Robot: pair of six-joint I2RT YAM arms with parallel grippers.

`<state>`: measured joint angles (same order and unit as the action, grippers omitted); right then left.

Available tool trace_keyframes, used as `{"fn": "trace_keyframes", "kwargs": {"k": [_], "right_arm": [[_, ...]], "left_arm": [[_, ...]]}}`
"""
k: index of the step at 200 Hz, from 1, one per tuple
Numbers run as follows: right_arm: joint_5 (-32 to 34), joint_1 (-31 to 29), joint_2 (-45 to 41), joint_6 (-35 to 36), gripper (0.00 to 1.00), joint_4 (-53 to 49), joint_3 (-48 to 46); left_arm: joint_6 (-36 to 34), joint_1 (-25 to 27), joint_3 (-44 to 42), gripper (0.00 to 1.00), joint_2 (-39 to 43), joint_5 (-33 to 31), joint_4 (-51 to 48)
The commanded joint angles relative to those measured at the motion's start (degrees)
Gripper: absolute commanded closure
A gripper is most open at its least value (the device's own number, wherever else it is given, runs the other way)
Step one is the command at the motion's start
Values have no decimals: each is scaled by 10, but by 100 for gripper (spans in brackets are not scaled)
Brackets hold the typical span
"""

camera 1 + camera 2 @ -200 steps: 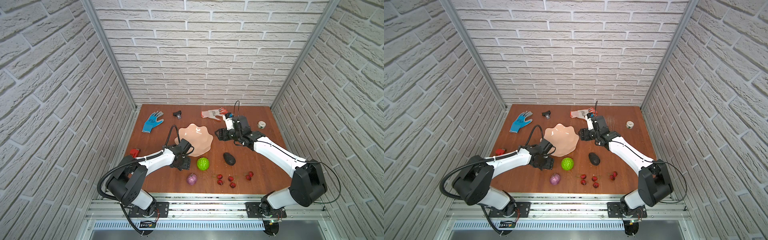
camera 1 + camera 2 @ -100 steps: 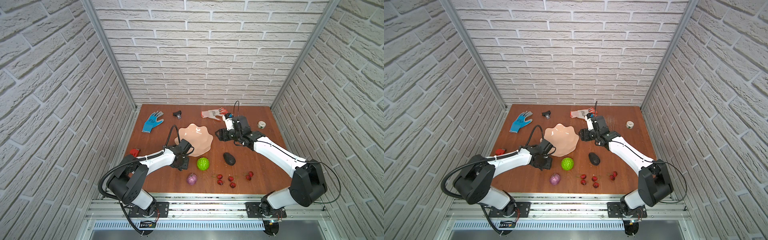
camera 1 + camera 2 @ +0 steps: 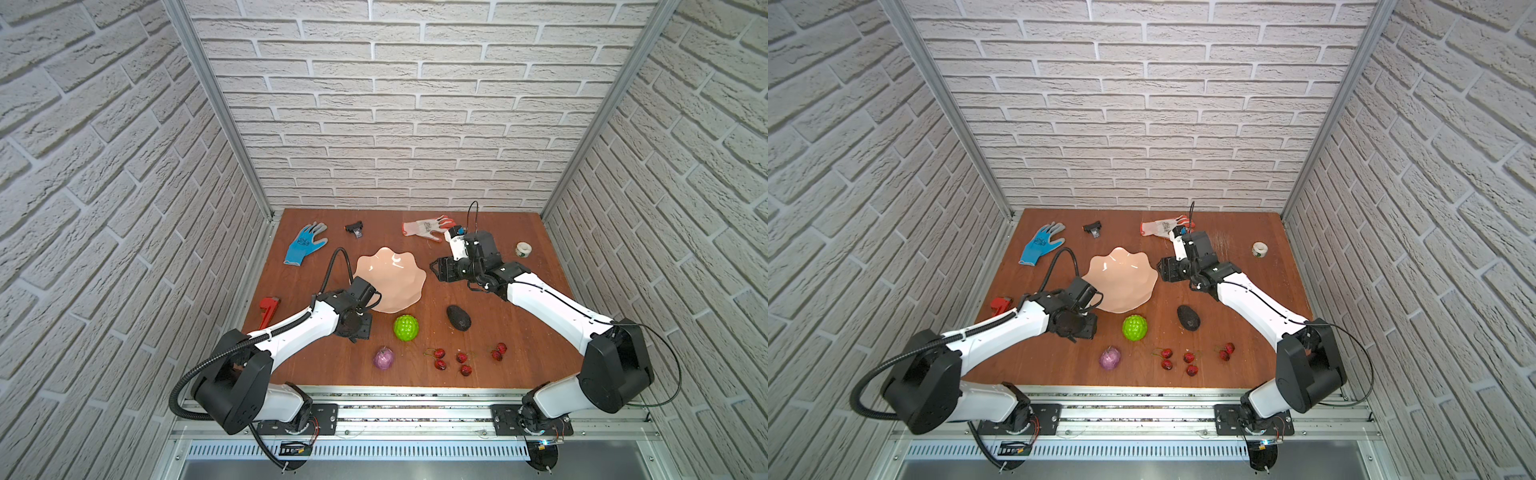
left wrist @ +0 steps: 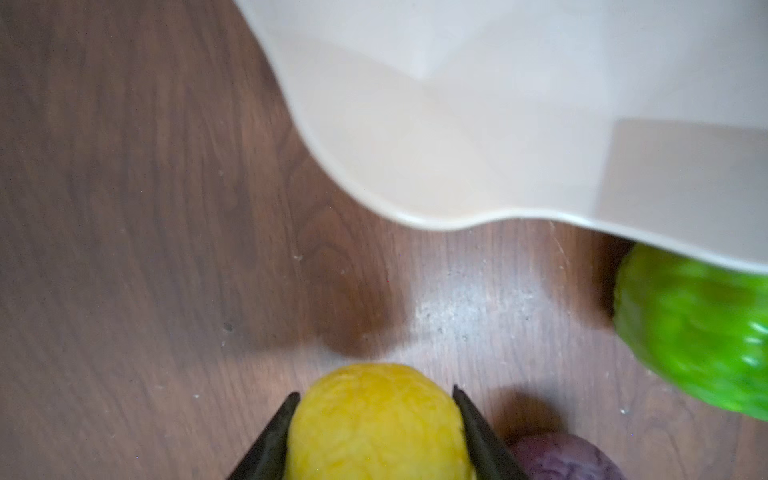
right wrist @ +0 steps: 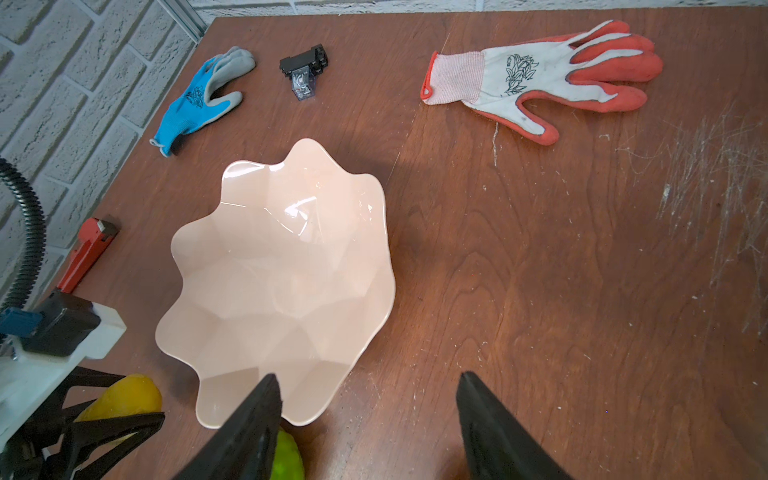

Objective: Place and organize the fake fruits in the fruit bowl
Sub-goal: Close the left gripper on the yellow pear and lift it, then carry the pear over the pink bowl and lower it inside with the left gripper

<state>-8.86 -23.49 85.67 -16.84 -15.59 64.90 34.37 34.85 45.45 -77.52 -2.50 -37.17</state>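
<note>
My left gripper (image 4: 376,395) is shut on the yellow fruit (image 4: 376,424), low over the table just outside the near rim of the fruit bowl (image 3: 395,278). The right wrist view also shows the yellow fruit (image 5: 120,399) between those fingers. The pale peach bowl (image 5: 274,270) has nothing in it. A bumpy green ball (image 3: 406,328), a purple fruit (image 3: 383,358), a dark avocado (image 3: 458,318) and several red berries (image 3: 461,358) lie on the table in front of the bowl. My right gripper (image 3: 436,268) hovers open and empty beside the bowl's right rim.
A blue glove (image 3: 305,243), a small black part (image 3: 354,229) and an orange-white glove (image 3: 426,227) lie along the back. A white tape roll (image 3: 523,249) sits at the back right. A red wrench (image 3: 268,309) lies by the left edge.
My left gripper's jaws have closed on the yellow fruit. My left arm has drawn back a little to the left; my right arm stays where it was.
</note>
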Motion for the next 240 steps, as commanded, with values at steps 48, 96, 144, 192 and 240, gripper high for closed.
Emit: {"fn": "trace_keyframes", "kwargs": {"k": [48,96,144,192,240], "right_arm": [[-24,-5,3,-18,31,42,29],[-20,-6,-1,-26,32,56,12],[-15,-5,-33,-33,32,63,-20],[-7,-6,-55,-61,32,90,-69],[-4,-6,-74,-55,32,94,-89]], "left_arm": [[-19,-67,94,55,69,59,-122],[-78,-93,261,55,-51,83,-142],[-98,-94,391,56,-199,65,-122],[-111,-88,490,56,-320,67,-109],[-112,-75,521,56,-383,50,-107]]}}
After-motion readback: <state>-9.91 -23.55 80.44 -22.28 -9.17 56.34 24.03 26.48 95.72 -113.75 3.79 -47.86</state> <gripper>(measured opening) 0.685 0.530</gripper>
